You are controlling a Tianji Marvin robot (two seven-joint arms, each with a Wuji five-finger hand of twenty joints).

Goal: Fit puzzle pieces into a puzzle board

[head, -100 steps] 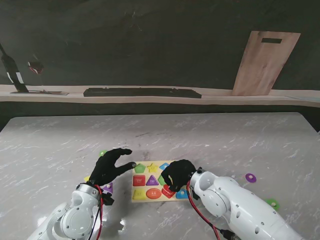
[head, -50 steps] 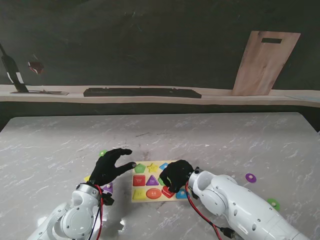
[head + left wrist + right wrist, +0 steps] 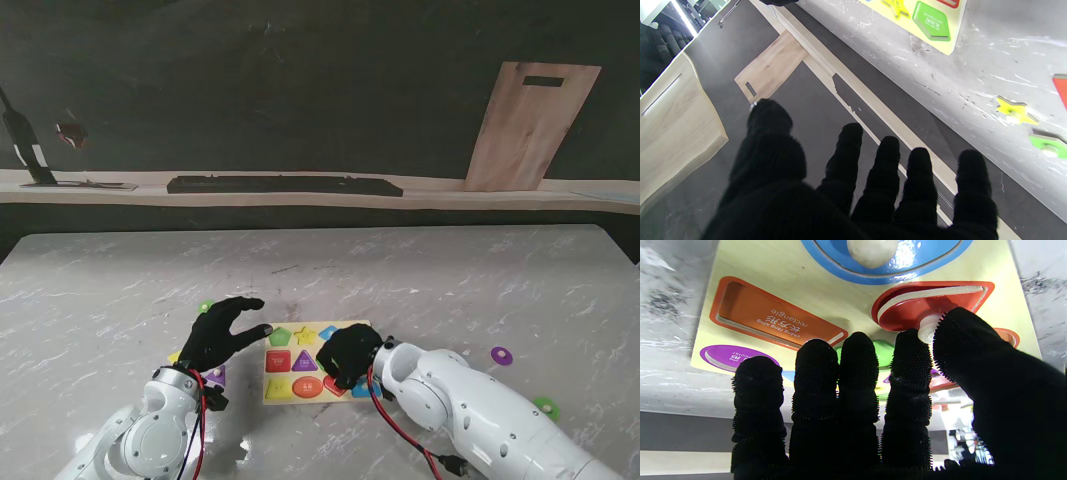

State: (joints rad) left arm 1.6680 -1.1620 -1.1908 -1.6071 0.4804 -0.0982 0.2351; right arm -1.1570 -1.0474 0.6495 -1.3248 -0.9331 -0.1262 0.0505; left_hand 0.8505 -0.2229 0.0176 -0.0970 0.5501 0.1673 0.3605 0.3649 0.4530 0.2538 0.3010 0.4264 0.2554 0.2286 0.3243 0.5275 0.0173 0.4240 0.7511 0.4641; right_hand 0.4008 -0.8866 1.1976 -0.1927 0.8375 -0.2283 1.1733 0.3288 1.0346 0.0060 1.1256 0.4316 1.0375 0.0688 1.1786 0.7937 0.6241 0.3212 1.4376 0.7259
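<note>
Right wrist: orange recess [image 3: 773,320] labelled "rectangle"

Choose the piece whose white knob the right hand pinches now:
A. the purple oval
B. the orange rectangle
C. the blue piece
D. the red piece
D: in the right wrist view, the right hand closes thumb and first finger on the white knob of the red piece, which sits tilted in its slot on the puzzle board.

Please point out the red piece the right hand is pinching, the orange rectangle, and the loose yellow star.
red piece [image 3: 907,311]: right wrist view, its glossy face.
orange rectangle [image 3: 773,320]: right wrist view, its lettered face.
yellow star [image 3: 1015,108]: left wrist view, its centre.
</note>
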